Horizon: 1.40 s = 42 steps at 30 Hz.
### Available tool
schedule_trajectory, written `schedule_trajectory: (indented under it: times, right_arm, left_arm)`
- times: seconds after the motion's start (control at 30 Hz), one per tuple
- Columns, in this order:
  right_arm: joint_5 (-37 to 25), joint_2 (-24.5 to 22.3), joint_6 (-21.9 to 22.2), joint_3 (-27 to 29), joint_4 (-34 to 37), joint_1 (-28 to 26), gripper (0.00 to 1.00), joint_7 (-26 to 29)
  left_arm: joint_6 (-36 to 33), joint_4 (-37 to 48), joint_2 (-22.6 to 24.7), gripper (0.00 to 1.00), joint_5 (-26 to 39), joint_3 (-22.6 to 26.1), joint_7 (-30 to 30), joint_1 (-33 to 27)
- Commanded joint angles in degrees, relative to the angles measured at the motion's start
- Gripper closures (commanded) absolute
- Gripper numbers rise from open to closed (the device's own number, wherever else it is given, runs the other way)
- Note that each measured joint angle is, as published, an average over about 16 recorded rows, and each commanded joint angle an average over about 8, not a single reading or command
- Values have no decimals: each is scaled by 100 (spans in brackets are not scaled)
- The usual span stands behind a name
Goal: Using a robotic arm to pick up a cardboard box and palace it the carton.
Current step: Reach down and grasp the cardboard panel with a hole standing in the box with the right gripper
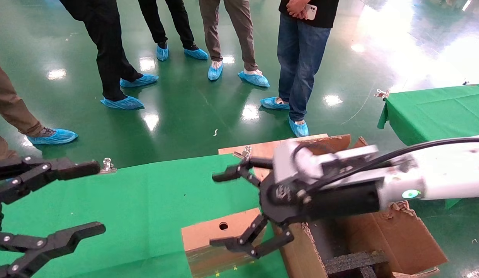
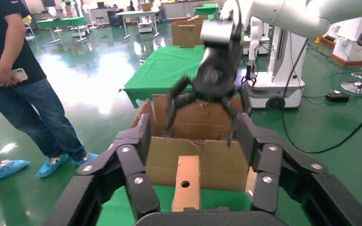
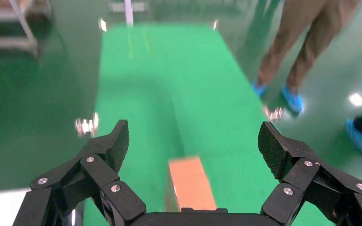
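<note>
The small brown cardboard box (image 1: 208, 241), with a round hole in its top face, lies on the green table (image 1: 146, 200) beside the large torn-flapped carton (image 1: 378, 231). My white right arm (image 1: 436, 173) reaches in from the right. Its right gripper (image 1: 220, 210) is open and empty, hanging just above the box. In the right wrist view the box (image 3: 191, 183) lies below and between the spread fingers of that gripper (image 3: 193, 141). My left gripper (image 1: 94, 197) is open and empty at the table's left. Its wrist view shows the box (image 2: 187, 181), the carton (image 2: 207, 160) and the right gripper (image 2: 200, 120).
Several people in blue shoe covers (image 1: 255, 79) stand on the green floor beyond the table. A second green-covered table (image 1: 436, 112) stands at the far right. Metal clips (image 1: 107, 166) hold the cloth at the table's far edge. Black foam inserts (image 1: 355, 262) sit inside the carton.
</note>
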<state>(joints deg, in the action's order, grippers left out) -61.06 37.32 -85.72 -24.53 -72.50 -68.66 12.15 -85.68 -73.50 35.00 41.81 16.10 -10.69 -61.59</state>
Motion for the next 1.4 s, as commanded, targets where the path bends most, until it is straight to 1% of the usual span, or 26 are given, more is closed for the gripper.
schedule_trajectory:
  times: [0.03,0.2,0.33,0.67,0.83,0.97,1.0,1.1,1.13,1.17,1.23,1.27,1.37,1.4]
  right_arm:
    - [-375,68,-26,-175,32,-146,0,39]
    - [-1097,351,-81,-522,288,-401,0,-122]
    - [-1541,613,-87,-736,566,-587,0,-348]
    - [-2387,1276,-239,-1227,1330,-1171,0,-830]
    - [-2805,1557,-358,-1541,1565,-1476,0,-964]
    - [-3012,1735,-411,-1776,1681,-1667,0,-1039]
    - [-3041,1772,-419,-1830,1702,-1704,0,-1063]
    - [-3088,1854,-437,-1971,1760,-1792,0,-1121]
    - [-3108,1878,-442,-2017,1780,-1819,2,-1139]
    - [-3123,1898,-448,-2060,1799,-1843,10,-1157]
    - [-3161,1930,-458,-2140,1825,-1890,34,-1190]
    - [-3176,1941,-461,-2168,1837,-1907,46,-1198]
    - [-3216,1961,-466,-2222,1858,-1944,84,-1214]
    - [-3214,1960,-465,-2225,1859,-1947,94,-1215]
  left_arm:
    - [0,0,0,100,-1,1,0,0]
    - [1,0,-1,100,-2,3,2,-1]
    - [2,0,-2,100,-3,5,2,-1]
    - [4,1,-4,100,-6,9,5,-2]
    - [5,1,-4,100,-8,11,6,-3]
    - [5,1,-5,100,-9,13,7,-3]
    - [5,1,-5,94,-9,13,7,-3]
    - [6,1,-6,57,-10,14,7,-3]
    - [6,1,-6,44,-9,14,8,-3]
    - [7,1,-6,32,-9,14,8,-3]
    - [7,1,-6,7,-8,14,8,-3]
    - [7,2,-6,0,-7,14,9,-3]
    - [8,3,-7,0,-6,13,9,-2]
    - [8,3,-7,0,-6,14,9,-2]
